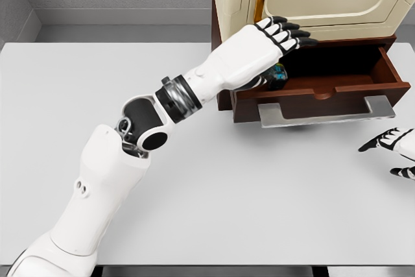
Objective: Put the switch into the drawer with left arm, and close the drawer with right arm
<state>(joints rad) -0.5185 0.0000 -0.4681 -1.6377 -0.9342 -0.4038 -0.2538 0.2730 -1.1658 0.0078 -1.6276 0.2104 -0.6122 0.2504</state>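
The left arm stretches from lower left to upper right, its hand [275, 40] flat over the open drawer [337, 82], fingers extended, holding nothing. The switch [279, 74] lies inside, beneath the palm. The right hand [392, 147] rests open at the right edge above the counter [259, 192].

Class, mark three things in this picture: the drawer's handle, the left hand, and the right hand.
drawer's handle [324, 115]: head view, on the grey bar's middle.
left hand [275, 37]: head view, on the back of the hand.
right hand [395, 144]: head view, on the palm area.
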